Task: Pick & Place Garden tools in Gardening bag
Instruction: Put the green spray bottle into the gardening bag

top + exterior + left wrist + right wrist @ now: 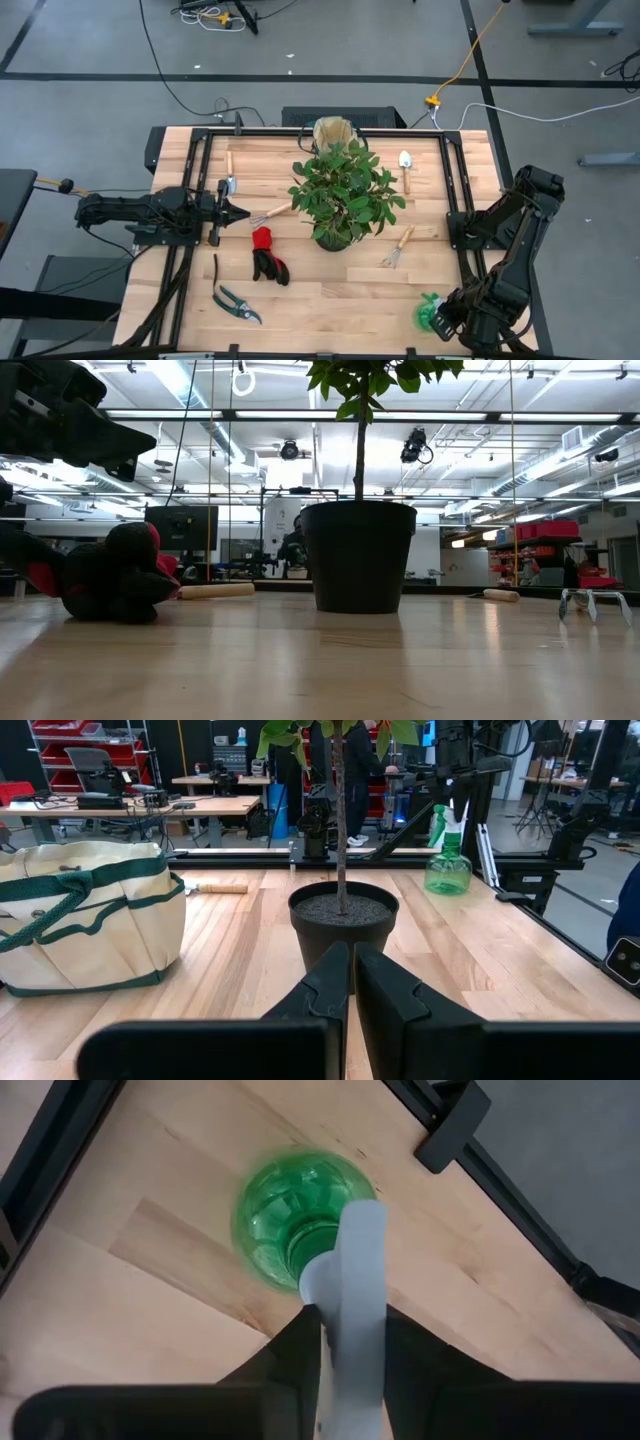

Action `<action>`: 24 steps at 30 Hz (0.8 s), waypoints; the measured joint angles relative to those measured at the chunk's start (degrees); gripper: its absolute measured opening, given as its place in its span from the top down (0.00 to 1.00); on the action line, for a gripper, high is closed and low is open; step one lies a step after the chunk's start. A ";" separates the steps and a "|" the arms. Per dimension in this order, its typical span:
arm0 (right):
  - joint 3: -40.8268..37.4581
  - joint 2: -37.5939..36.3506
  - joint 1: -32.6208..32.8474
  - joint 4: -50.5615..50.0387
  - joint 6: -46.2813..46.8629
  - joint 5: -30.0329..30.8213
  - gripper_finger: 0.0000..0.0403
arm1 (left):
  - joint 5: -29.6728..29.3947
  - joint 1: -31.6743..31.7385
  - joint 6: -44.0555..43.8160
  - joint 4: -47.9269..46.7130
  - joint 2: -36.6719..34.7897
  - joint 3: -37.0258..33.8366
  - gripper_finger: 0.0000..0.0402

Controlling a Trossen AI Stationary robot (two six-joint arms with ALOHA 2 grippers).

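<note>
The tan bag with green trim (335,132) stands at the table's far middle, also in the left wrist view (85,915). Two trowels (229,176) (405,168), two hand rakes (272,213) (398,247), red-and-black gloves (268,255) and pruning shears (236,302) lie on the table around the potted plant (345,195). The green spray bottle (430,314) stands upright at the near right. My right gripper (350,1345) is above it, part open around its white spray head. My left gripper (352,982) is shut and empty at the left, pointing toward the plant's pot (343,920). My right gripper has the bottle's white spray head (352,1280) between its two fingers, one on each side. The fingers come from above, pointing down. The bottle stands upright below them; whether its base is on the table I cannot tell.
The leafy plant in its dark pot (358,555) stands in the table's middle, between the near tools and the bag. Black frame rails (452,190) run along the table's left, right and far sides. A black rail also runs along the near edge (340,310).
</note>
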 joint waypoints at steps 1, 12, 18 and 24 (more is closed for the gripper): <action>0.02 -0.02 0.00 0.00 0.17 0.02 0.79 | 0.00 0.00 0.02 0.00 0.02 -0.02 0.94; 0.06 -0.78 0.02 -0.56 1.85 2.49 0.80 | 0.00 -0.02 0.01 -0.01 0.02 -0.01 0.94; 0.04 -4.59 -0.28 -2.46 3.65 4.32 0.80 | 0.00 -0.02 0.02 0.00 0.00 0.00 0.94; 2.37 -7.69 -1.97 -8.06 10.39 4.36 0.80 | 0.00 -0.02 0.01 -0.01 0.00 -0.02 0.94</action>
